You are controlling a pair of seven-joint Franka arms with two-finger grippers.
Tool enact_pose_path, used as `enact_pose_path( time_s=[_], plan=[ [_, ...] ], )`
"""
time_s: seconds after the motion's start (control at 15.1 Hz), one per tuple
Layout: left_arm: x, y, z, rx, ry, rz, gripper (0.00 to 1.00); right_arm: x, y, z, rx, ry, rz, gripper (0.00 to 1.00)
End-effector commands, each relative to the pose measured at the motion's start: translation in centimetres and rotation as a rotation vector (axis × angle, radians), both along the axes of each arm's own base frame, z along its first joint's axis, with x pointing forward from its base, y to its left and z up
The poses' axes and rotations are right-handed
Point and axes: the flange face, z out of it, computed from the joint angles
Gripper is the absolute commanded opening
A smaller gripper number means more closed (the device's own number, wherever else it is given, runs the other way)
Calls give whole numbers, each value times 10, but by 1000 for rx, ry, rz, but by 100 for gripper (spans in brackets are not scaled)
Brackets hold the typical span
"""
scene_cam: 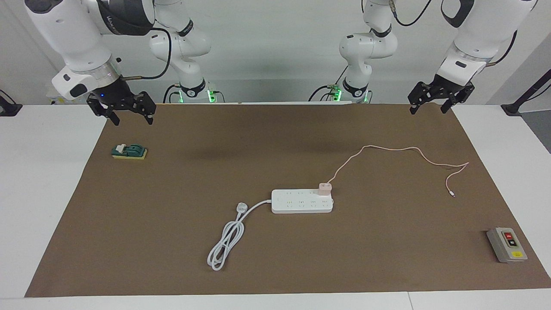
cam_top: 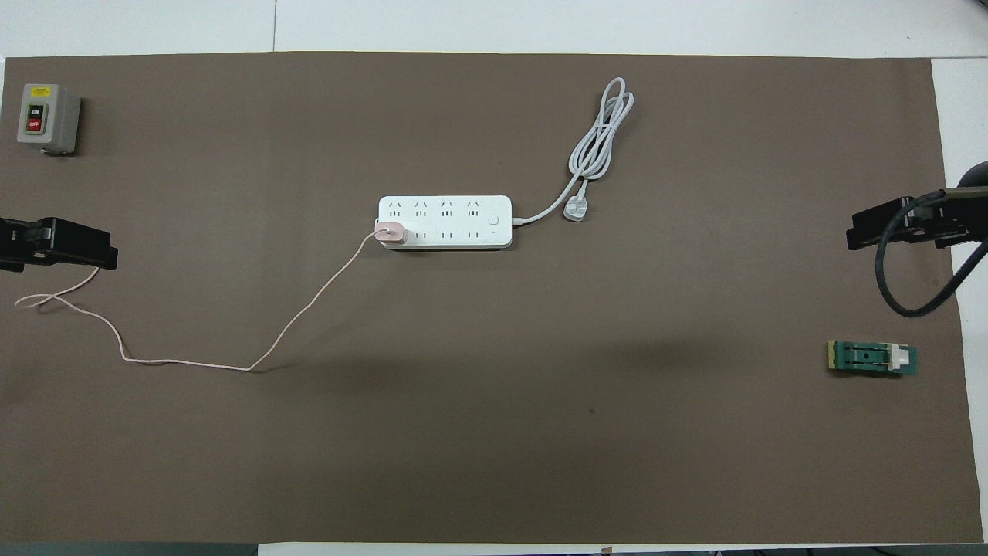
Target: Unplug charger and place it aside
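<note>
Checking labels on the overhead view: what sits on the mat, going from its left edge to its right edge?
Grey on/off switch box → pink charger plugged into the white power strip → the strip's white wall plug → green knife switch.

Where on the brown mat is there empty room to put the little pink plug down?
Bare mat lies between the power strip and the green switch, and along the mat's edge nearest the robots. It is crowded beside the strip: its coiled white cord on one end, the charger and pink cable on the other, trailing toward the grey button box.
</note>
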Motion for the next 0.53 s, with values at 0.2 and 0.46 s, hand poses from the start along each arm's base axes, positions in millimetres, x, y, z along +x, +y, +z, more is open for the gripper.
enact_pose_path(
  time_s=[0.2,0.46],
  plan=[
    [-4,-4,0,-16,-19,-16,100,-1,0,2,-11,-8,17,100],
    [-11,-5,-15,-12,4,0,100,0,1,1,3,-15,22,100]
  ],
)
